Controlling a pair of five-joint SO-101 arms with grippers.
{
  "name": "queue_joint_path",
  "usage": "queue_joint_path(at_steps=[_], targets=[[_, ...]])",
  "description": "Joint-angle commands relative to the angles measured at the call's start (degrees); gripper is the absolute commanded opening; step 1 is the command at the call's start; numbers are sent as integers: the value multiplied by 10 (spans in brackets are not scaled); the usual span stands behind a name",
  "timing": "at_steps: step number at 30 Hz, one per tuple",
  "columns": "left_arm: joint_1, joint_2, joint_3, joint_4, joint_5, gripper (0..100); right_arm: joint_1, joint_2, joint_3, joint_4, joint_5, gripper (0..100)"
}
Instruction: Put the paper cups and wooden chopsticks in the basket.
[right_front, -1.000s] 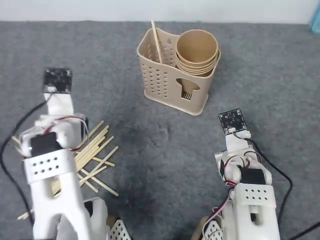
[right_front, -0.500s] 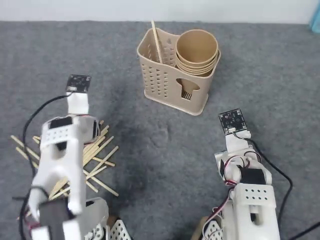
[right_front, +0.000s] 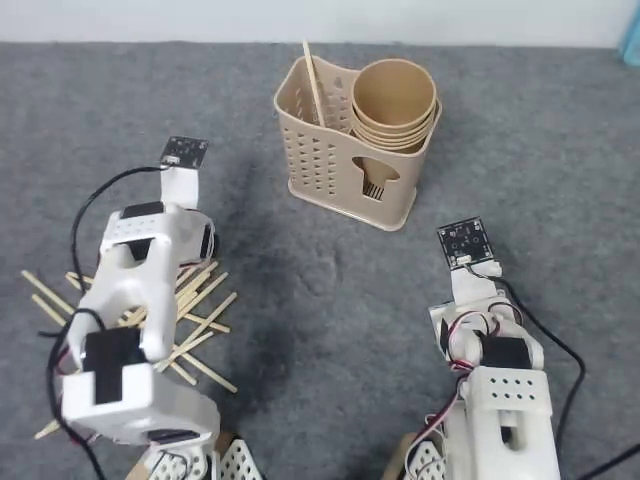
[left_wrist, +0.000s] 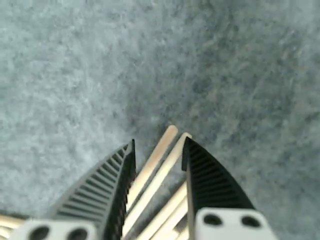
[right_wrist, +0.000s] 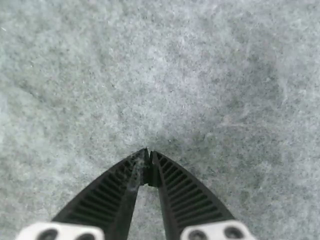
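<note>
Left claw (left_wrist: 158, 145): parted, two chopstick tips (left_wrist: 145, 175) between its jaws.
Right claw (right_wrist: 149, 152): closed, empty.
Basket (right_front: 325, 165): holds stacked cups (right_front: 395, 95), one chopstick (right_front: 313, 80).

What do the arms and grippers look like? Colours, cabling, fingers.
Both the left arm and right arm are white plastic shells with perforated panels, black servo blocks, loose black cables and red-and-white wires. Each wrist carries a small black camera board. The left gripper and right gripper have black tapered fingers, ridged inside, on white bases.
</note>
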Motion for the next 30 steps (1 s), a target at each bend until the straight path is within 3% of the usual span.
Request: queue_joint_path(at_steps=[1,5,12,22,30], targets=[[-4,3,-22,8,-5,125,1,-15,-6,-1,10,8],[-4,6,-21,7,-6,3,1,-15,-6,-1,10,8],[-23,6,-20,8,-47,13,2,-15,-6,0,9,8],[-56,-58,-86,9,-44,13,2,-15,-6,0,8,8],[-54,-192,-86,10,26,13,1,-15,-6,-1,7,8]])
